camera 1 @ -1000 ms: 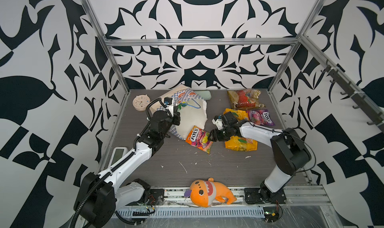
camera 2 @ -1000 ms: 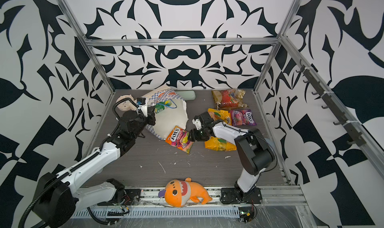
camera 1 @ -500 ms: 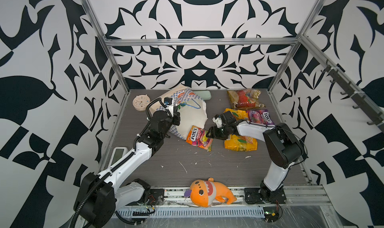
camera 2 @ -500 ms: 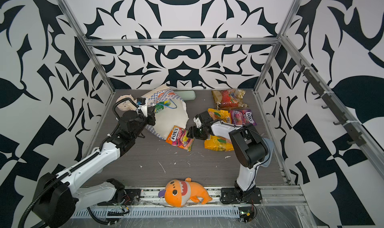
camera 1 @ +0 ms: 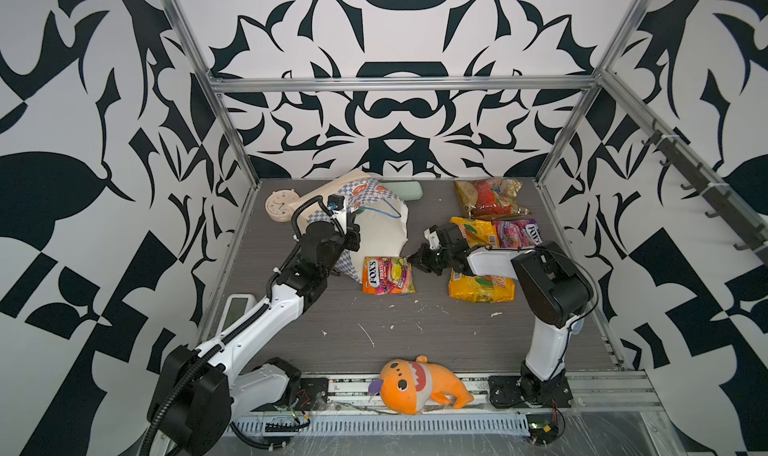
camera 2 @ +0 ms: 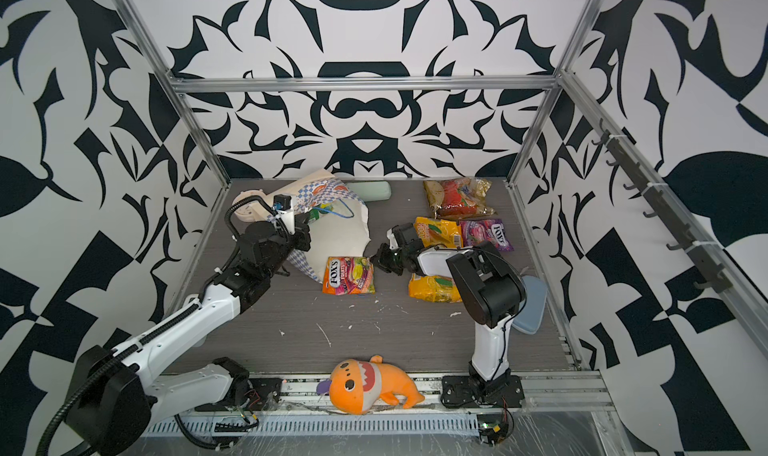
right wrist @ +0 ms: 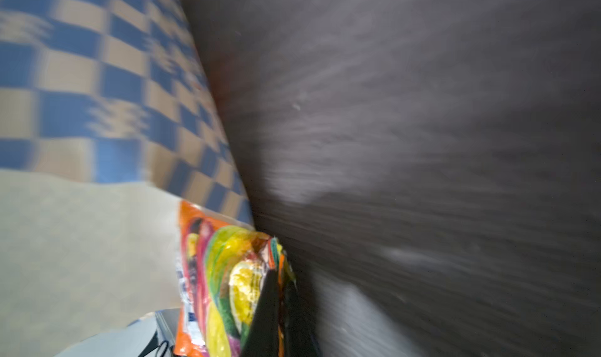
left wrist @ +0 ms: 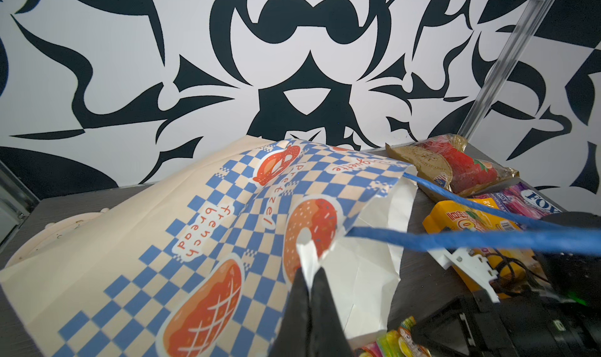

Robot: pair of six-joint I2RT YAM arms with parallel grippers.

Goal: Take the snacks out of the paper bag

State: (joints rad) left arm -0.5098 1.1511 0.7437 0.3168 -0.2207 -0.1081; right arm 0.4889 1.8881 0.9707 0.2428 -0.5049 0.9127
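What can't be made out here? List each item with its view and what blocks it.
- paper bag interior: in both top views, the left arm and the bag's own wall cover much of it, though a green packet shows in its mouth.
- orange Fox's packet: right wrist view, the steep angle and the gripper fingers hide part of its print.
- lower yellow packet: in both top views, the right arm overlaps it.

Enclosure walls (camera 1: 395, 30): white panels printed with bold black ornamental shapes, on three sides, edged by aluminium frame bars (camera 1: 399, 85). Floor (camera 1: 436, 341): dark grey board, seemingly wood-grained, scattered with white flecks (camera 1: 365, 334). Right wall carries a dark hook rail (camera 1: 706, 188); lighting even, shadows soft.
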